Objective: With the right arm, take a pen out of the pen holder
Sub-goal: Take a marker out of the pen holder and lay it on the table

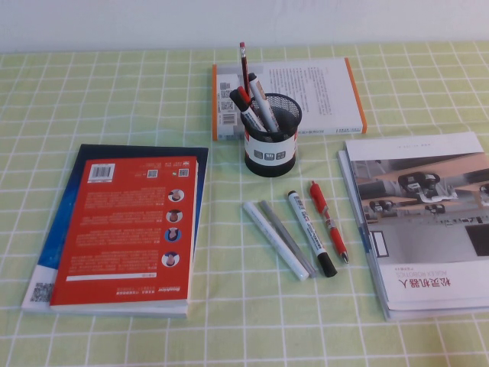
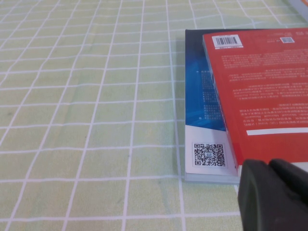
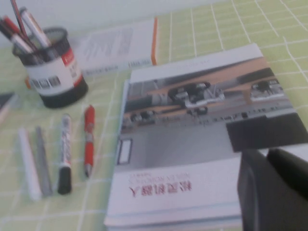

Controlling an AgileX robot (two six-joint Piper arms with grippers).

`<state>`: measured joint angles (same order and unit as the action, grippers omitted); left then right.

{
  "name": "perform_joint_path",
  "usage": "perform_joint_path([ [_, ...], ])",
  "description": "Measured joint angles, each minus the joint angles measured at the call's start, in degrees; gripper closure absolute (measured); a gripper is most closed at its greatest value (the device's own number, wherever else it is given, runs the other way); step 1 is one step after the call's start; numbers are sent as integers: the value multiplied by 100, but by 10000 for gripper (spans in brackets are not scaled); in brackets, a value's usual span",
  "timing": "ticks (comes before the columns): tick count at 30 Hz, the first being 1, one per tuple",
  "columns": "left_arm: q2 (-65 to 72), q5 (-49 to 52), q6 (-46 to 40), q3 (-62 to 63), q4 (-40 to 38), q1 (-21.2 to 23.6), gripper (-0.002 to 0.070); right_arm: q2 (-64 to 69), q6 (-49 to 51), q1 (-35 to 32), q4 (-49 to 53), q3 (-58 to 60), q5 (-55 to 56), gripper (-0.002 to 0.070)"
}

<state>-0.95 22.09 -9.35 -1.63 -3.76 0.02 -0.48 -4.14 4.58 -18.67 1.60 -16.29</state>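
A black mesh pen holder (image 1: 272,149) (image 3: 55,79) stands upright at the middle back of the table, with several pens (image 1: 256,99) (image 3: 26,29) sticking out of it. In front of it four pens lie side by side on the cloth: a white pen (image 1: 275,239), a grey pen (image 1: 286,238), a black-capped marker (image 1: 311,232) and a red pen (image 1: 328,222) (image 3: 89,139). Neither arm shows in the high view. My right gripper (image 3: 268,156) hovers shut and empty over the near corner of the magazine (image 3: 202,125). My left gripper (image 2: 269,166) is shut and empty by the red book's near corner (image 2: 260,86).
A red book (image 1: 130,229) lies on a blue book (image 1: 72,199) at the left. A white book with an orange spine (image 1: 321,92) lies behind the holder. A stack of magazines (image 1: 420,222) fills the right side. Green checked cloth (image 1: 229,321) covers the table.
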Motion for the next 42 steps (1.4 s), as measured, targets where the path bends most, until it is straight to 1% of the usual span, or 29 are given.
perform_joint_path([
  [6, 0, 0, 0, 0, 0, 0, 680, 0, 0, 0, -1262, 0, 652, 689],
  [10, 0, 0, 0, 0, 0, 0, 680, 0, 0, 0, -1879, 0, 810, 689],
  [15, 0, 0, 0, 0, 0, 0, 680, 0, 0, 0, -2064, 0, 856, 689],
  [22, 0, 0, 0, 0, 0, 0, 680, 0, 0, 0, -2715, 0, 870, 689],
  [25, 0, 0, 0, 0, 0, 0, 680, 0, 0, 0, -2767, -40, 668, 689],
  [28, 0, 0, 0, 0, 0, 0, 680, 56, 0, 0, -2767, -354, 342, 689],
  [33, 0, 0, 0, 0, 0, 0, 680, 784, -372, 0, -2727, -1054, -183, 689],
  [42, 0, 0, 0, 0, 0, 0, 680, 2977, -1182, 0, -2555, -2079, -1228, 689],
])
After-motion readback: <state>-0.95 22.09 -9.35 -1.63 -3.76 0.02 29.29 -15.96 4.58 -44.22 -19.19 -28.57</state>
